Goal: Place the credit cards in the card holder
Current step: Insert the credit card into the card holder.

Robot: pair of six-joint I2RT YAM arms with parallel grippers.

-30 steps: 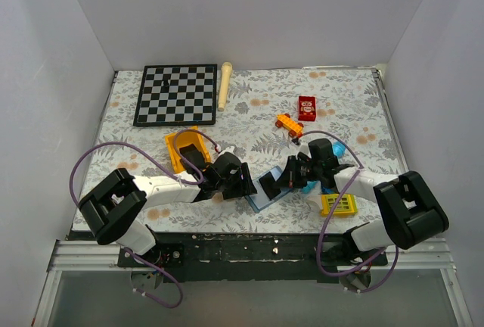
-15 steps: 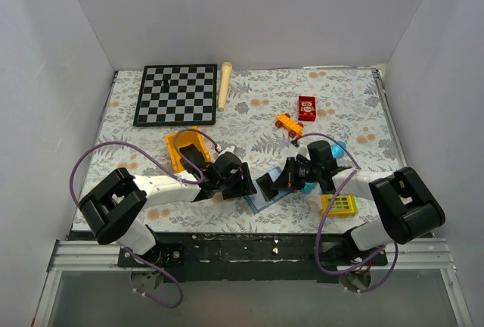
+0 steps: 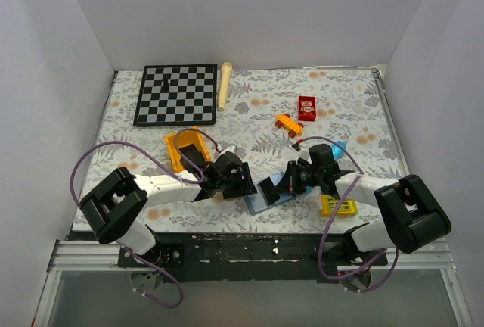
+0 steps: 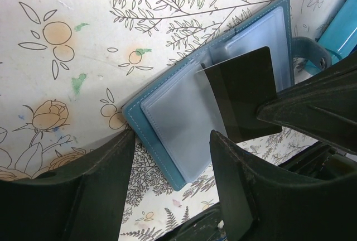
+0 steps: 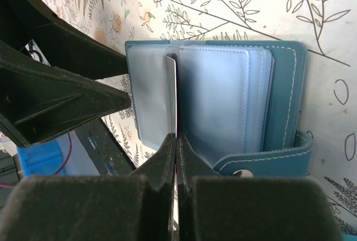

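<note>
The card holder (image 3: 262, 197) lies open on the table near the front edge, with its lighter sleeves up (image 4: 173, 112) and its snap tab (image 5: 262, 160) to one side. My right gripper (image 3: 287, 182) is shut on a black credit card (image 4: 241, 93). The card's far edge rests at the holder's middle fold. In the right wrist view the card (image 5: 175, 93) shows edge-on above my shut fingertips (image 5: 167, 146). My left gripper (image 4: 173, 140) is open, with its jaws either side of the holder's near corner. I cannot see a second card.
A chessboard (image 3: 176, 94) and a wooden pin (image 3: 224, 85) lie at the back left. A red box (image 3: 307, 107) and an orange toy (image 3: 288, 123) are at the back right. An orange tray (image 3: 185, 149) sits behind my left arm. A yellow toy (image 3: 339, 205) and a blue toy (image 3: 336, 147) flank my right arm.
My right gripper has moved a little nearer with the card, still at the open holder. The left arm has stayed put.
</note>
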